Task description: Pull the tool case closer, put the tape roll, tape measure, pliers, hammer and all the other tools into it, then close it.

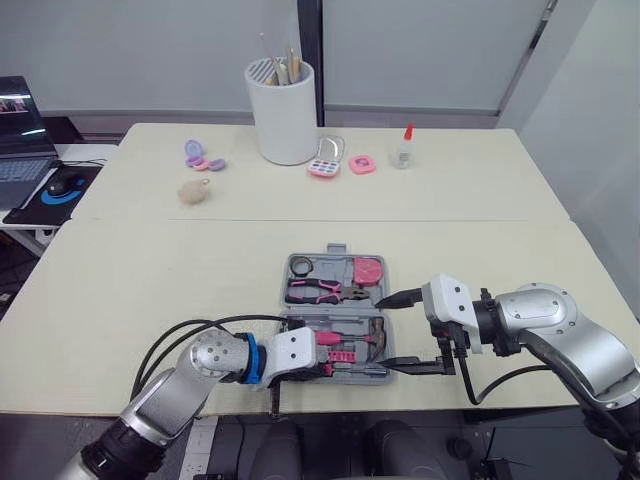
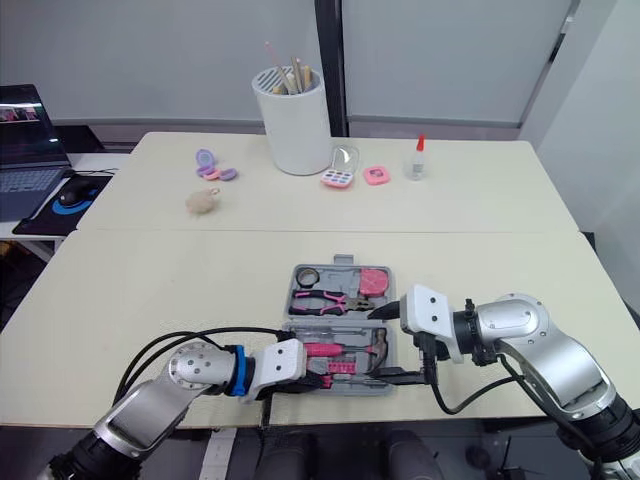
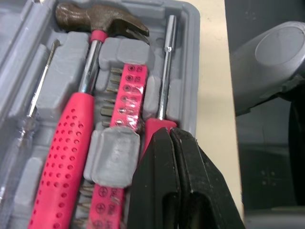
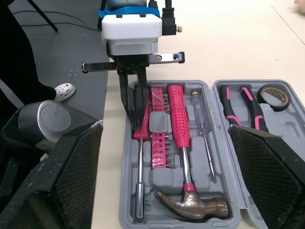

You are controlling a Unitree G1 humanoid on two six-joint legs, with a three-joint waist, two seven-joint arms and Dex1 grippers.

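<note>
The grey tool case (image 1: pixel 336 249) lies open near the table's front edge. Its far half holds the tape roll (image 1: pixel 301 266), the pink tape measure (image 1: pixel 368 270) and the pliers (image 1: pixel 318 292). The near half holds the hammer (image 4: pixel 183 157), a clear-handled screwdriver (image 4: pixel 202 131), a pink bit strip (image 3: pixel 125 100) and a red-handled nut driver (image 3: pixel 164 71). My left gripper (image 3: pixel 167 133) is shut, its tip resting on the driver's red handle at the case's front left. At the case's right side my right gripper (image 1: pixel 395 330) stands wide open, one finger at each half.
At the back of the table stand a white cup with sticks (image 1: pixel 283 112), two pink compacts (image 1: pixel 326 162), a glue bottle (image 1: pixel 403 148), a purple compact (image 1: pixel 200 155) and a fuzzy ball (image 1: pixel 193 192). A laptop (image 1: pixel 20 140) and mouse (image 1: pixel 65 185) sit on a side desk at far left.
</note>
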